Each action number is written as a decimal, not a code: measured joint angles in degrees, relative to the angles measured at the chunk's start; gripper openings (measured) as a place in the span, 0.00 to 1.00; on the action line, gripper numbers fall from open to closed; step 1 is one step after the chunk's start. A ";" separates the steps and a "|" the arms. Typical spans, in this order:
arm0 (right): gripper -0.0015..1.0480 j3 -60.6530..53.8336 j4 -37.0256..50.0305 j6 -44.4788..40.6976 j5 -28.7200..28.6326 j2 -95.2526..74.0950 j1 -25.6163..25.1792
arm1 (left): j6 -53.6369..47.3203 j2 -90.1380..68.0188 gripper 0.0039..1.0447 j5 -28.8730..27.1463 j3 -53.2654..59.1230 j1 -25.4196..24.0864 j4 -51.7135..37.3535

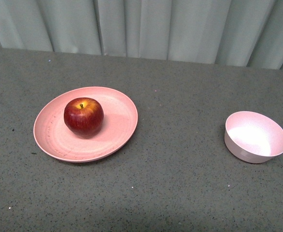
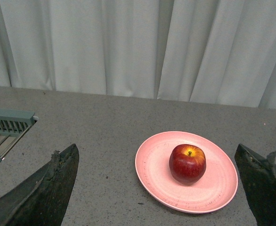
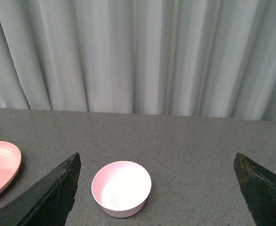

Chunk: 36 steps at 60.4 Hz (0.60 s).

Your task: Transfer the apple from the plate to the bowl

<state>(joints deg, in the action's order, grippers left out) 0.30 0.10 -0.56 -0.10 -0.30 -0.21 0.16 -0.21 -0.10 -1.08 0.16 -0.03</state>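
The dark-red apple [image 1: 83, 116] sits upright, left of centre, on the salmon-pink plate [image 1: 120, 121] at the table's left. The pale pink bowl [image 1: 255, 137] stands empty at the right, well apart from the plate. Neither arm shows in the front view. In the left wrist view my left gripper [image 2: 159, 188] is open and empty, short of the plate [image 2: 152, 165] with the apple [image 2: 187, 163] ahead between its fingers. In the right wrist view my right gripper [image 3: 159, 188] is open and empty, with the bowl [image 3: 121, 188] ahead and the plate's edge [image 3: 1, 165] off to one side.
A grey speckled table [image 1: 180, 183] carries both dishes, with pale curtains [image 1: 146, 24] along its back edge. A greenish slatted fixture [image 2: 6, 125] shows at the table's edge in the left wrist view.
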 joint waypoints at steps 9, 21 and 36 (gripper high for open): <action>0.91 0.00 0.00 0.02 0.00 0.00 0.00 | 0.00 0.00 0.94 0.00 0.00 0.00 0.00; 0.91 0.00 0.00 0.02 0.00 0.00 0.00 | 0.00 0.00 0.94 0.00 0.00 0.00 0.00; 0.91 0.00 0.00 0.00 0.00 0.00 0.00 | 0.00 0.00 0.94 0.00 0.00 0.00 0.00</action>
<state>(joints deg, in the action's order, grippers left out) 0.30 0.10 -0.56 -0.10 -0.30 -0.21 0.16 -0.21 -0.10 -1.08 0.16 -0.03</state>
